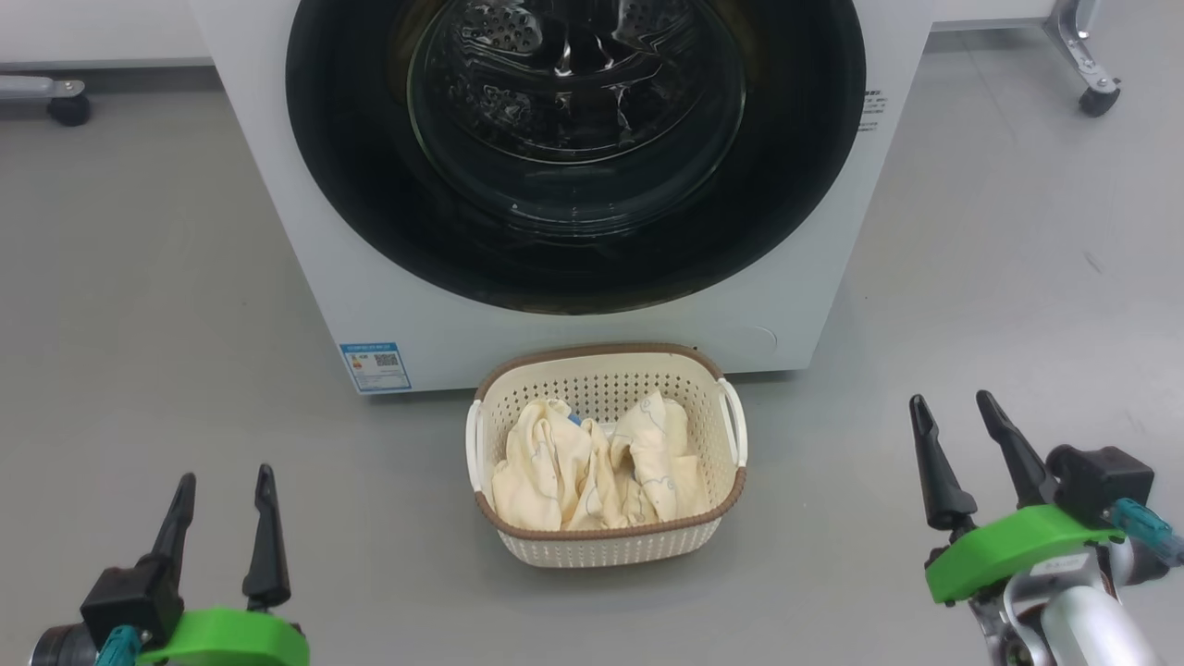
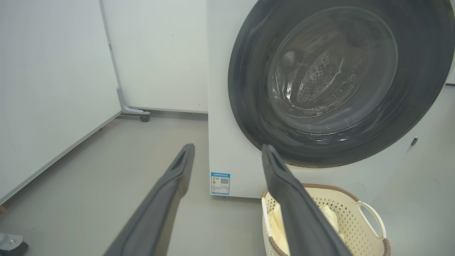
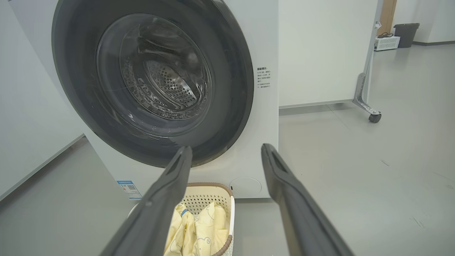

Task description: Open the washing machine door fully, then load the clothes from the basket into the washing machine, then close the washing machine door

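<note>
The white washing machine [image 1: 305,277] stands ahead of me, its round black-ringed door [image 1: 573,157] shut flat against the front, steel drum visible through the glass. On the floor right before it sits the cream basket [image 1: 606,546] holding pale yellow clothes [image 1: 592,462] with a bit of blue cloth among them. My left gripper [image 1: 227,490] hovers open at the lower left, well left of the basket. Off to the basket's right, my right gripper [image 1: 953,412] is open too. Door [image 2: 337,81] and basket [image 2: 355,213] show in the left wrist view, door [image 3: 153,78] and clothes [image 3: 202,231] in the right wrist view.
White wheeled partition panels [image 2: 156,53] stand left of the machine and another [image 3: 320,49] to its right, with caster feet [image 1: 1096,97] on the grey floor. A dark bin [image 3: 406,33] stands far off at the right. Open floor lies on both sides of the basket.
</note>
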Motion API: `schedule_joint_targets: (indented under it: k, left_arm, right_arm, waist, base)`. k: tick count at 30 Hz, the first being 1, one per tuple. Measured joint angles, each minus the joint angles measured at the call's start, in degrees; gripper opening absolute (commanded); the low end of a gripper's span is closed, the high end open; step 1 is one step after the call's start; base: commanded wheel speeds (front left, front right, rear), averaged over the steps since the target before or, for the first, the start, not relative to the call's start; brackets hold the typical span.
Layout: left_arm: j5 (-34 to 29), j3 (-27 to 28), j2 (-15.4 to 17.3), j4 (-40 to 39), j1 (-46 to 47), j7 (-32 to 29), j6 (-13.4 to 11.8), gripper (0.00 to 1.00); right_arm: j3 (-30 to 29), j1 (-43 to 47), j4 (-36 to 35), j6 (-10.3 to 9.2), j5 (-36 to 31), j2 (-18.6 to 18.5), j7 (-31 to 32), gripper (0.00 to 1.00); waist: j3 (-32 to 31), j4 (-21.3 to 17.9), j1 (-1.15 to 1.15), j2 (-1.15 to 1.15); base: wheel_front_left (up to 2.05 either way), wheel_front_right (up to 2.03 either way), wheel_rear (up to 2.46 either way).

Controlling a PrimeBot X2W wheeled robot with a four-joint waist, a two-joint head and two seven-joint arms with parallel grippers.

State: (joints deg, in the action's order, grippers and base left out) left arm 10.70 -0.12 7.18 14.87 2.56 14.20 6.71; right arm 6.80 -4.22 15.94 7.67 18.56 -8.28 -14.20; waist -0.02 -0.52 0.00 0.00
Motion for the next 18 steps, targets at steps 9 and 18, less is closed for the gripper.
schedule_joint_targets:
  k: [9,18]
  left_arm:
    - [0.0,-0.2,0.2,0.0,0.0,0.0,0.3,1.0]
    - [0.0,-0.1,0.8,0.0,0.0,0.0,0.4,1.0]
  right_arm:
    - [-0.2,0.0,0.0,0.0,0.0,0.0,0.0,1.0]
    - [-0.2,0.0,-0.1,0.0,0.0,0.7,0.0,1.0]
  waist:
    - [0.1,-0.1,0.0,0.0]
    - [0.7,0.0,0.0,0.0]
  base:
    - [0.34,0.34,-0.69]
    - [1.04,1.04,-2.08]
